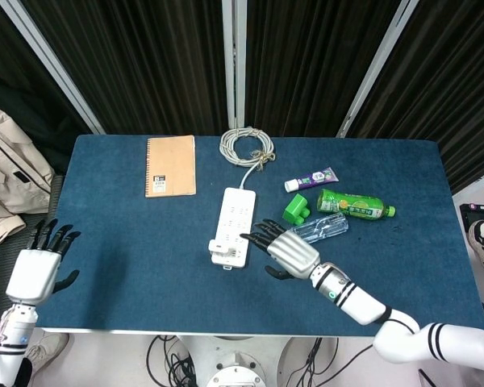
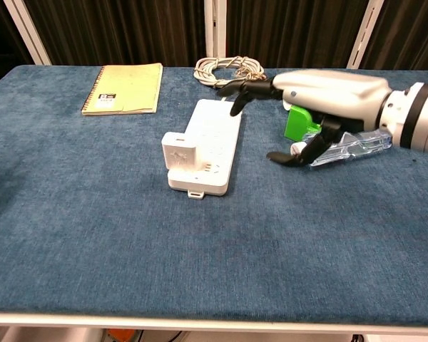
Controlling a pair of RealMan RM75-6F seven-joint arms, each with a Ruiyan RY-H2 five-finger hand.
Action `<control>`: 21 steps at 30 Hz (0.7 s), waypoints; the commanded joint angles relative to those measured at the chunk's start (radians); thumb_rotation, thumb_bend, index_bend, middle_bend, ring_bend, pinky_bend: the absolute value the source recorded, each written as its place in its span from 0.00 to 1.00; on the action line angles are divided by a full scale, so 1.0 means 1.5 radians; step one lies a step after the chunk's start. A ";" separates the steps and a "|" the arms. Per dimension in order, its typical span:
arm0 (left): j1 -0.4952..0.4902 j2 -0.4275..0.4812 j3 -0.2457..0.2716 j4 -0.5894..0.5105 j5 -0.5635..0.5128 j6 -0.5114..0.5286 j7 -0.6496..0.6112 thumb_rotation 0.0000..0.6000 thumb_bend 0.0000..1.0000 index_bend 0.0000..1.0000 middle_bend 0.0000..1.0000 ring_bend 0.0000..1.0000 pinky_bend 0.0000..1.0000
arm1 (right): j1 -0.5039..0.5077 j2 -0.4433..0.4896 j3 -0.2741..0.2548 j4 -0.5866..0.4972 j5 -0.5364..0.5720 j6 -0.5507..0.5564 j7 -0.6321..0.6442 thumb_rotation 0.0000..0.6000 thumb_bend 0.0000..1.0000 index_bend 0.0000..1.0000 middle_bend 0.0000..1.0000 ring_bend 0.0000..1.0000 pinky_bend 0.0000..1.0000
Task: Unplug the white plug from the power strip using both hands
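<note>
White plug [image 2: 179,151] sits in the near end of the strip [image 1: 232,226] mid-table, right hand [image 2: 321,100] hovering spread and empty above it, left hand [image 1: 37,270] spread over the table's left edge; one-handed pulling risks dragging the unbraced strip.

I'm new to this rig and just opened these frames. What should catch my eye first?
The right hand hovers with fingers spread just right of the white power strip, which lies angled mid-table with the white plug at its near end. The left hand moves in, open, over the table's near-left edge.
</note>
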 commanded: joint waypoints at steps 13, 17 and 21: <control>-0.255 -0.065 -0.039 0.005 0.061 -0.279 -0.148 1.00 0.20 0.23 0.17 0.06 0.12 | 0.147 -0.064 0.060 0.145 0.146 -0.191 -0.071 1.00 0.52 0.15 0.12 0.00 0.00; -0.323 -0.132 -0.046 0.057 0.062 -0.339 -0.193 1.00 0.21 0.25 0.20 0.08 0.16 | 0.163 -0.084 0.059 0.169 0.168 -0.201 -0.090 1.00 0.53 0.17 0.13 0.00 0.00; -0.371 -0.187 -0.050 0.104 0.068 -0.362 -0.242 1.00 0.21 0.26 0.20 0.09 0.18 | 0.175 -0.100 0.055 0.191 0.185 -0.209 -0.097 1.00 0.53 0.17 0.13 0.00 0.00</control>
